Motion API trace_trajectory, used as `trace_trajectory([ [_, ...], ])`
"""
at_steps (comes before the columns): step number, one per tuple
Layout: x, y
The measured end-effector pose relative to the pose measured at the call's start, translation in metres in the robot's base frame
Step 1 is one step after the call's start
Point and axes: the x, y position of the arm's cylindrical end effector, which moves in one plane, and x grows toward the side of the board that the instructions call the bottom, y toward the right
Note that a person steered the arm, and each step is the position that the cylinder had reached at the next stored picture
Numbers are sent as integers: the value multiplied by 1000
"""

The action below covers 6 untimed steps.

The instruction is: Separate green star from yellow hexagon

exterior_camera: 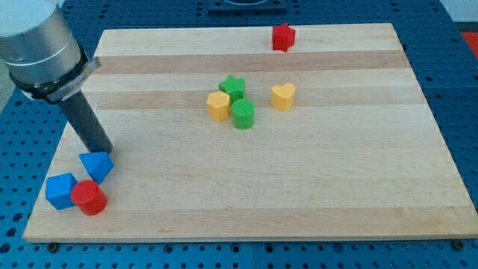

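The green star [233,87] sits near the board's middle, touching the yellow hexagon [218,105] just below and left of it. A green cylinder [243,114] touches both from the lower right. My tip [102,152] is far off at the view's lower left, right above the blue triangular block [97,165], well apart from the star and hexagon.
A yellow heart [283,96] lies right of the cluster. A red block [283,36] sits at the board's top edge. A blue cube [60,191] and a red cylinder [89,197] lie at the lower left corner of the wooden board [299,187].
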Motion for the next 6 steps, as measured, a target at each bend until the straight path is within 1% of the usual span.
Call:
trace_trajectory([
  [1,-56,21],
  [2,-97,86],
  [3,-104,158],
  [4,-106,204],
  [5,-108,220],
  [6,-116,216],
])
